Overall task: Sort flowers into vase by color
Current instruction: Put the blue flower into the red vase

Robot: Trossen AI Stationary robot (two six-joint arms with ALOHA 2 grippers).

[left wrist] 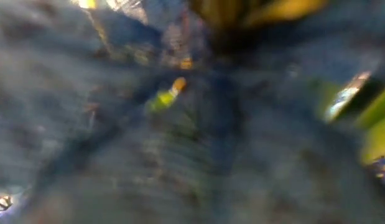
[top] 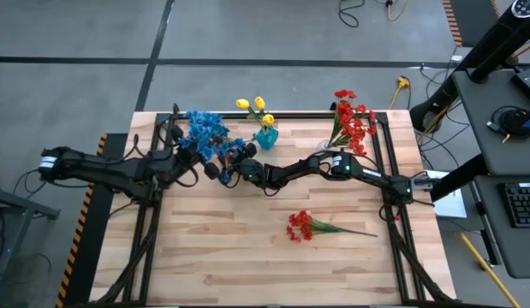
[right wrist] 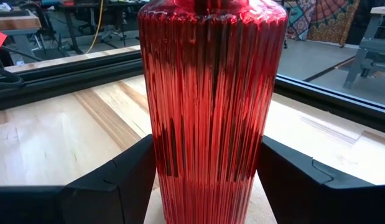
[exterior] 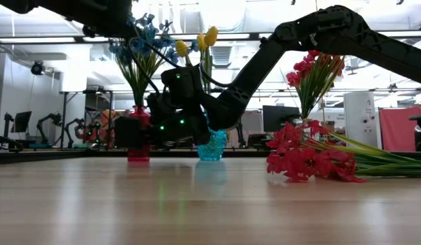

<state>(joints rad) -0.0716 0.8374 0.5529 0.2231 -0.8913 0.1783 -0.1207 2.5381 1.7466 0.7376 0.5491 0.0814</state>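
Counter [top: 247, 257]: light wooden slab ringed by a black frame. Landmark for everything below: the red ribbed vase [right wrist: 212, 112].

Right arm reaches across from its side of the counter to the red ribbed vase. Right end effector [right wrist: 211, 180] is spread, one finger on each side of the vase's lower body; the right wrist view shows them close beside the glass, contact not certain. Judgement: bracing the vase upright while stems go in or come out.

Left end effector [top: 209, 167] sits just beside the red ribbed vase, on the side away from the right arm, buried in foliage; its wrist view is a smear of blue and green, so I cannot tell whether its fingers are spread or pinched.

Blue flowers [exterior: 139, 44] stand in the red ribbed vase, stems near vertical, blooms up and fanning. Colour mismatch, likely why both arms attend here.

Red flowers in the far vase [top: 350, 120]: well apart from the red ribbed vase, stems upright.

Loose red spray [top: 303, 227]: flat on the counter, nearer the front edge than the red ribbed vase, long axis roughly along the counter's length, blooms toward the left arm's side.

Yellow flowers [top: 256, 105] stand upright in a small turquoise vase [exterior: 211, 146] just beside the red ribbed vase.
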